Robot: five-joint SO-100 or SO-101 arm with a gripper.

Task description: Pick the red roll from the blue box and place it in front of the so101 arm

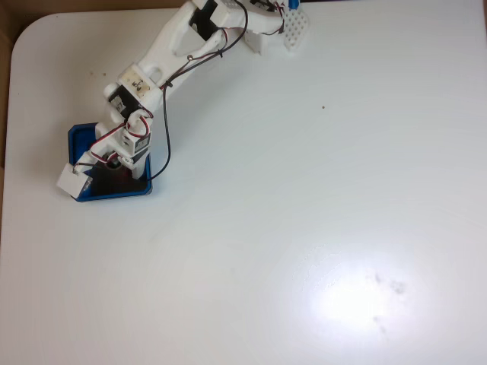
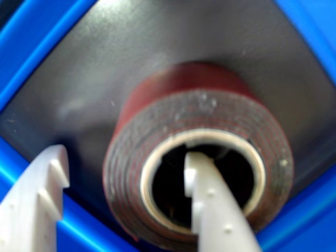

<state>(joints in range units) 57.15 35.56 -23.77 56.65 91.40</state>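
- Wrist view: red roll lies flat on the matte black floor of the blue box. Glossy red outer wall, grainy grey-red layered face, pale cream core ring around a dark hole.
- hand parted around the roll's wall at 9 o'clock: toothed pointed white finger with studs sits inside the core hole, toothed white finger outside. Not clamped; a gap shows between the outer finger and the roll.
- Fixed view: so101 arm, white plastic with black servos and red/black wires, reaches from 12 o'clock down to the box at 9 o'clock on the glossy white desk.
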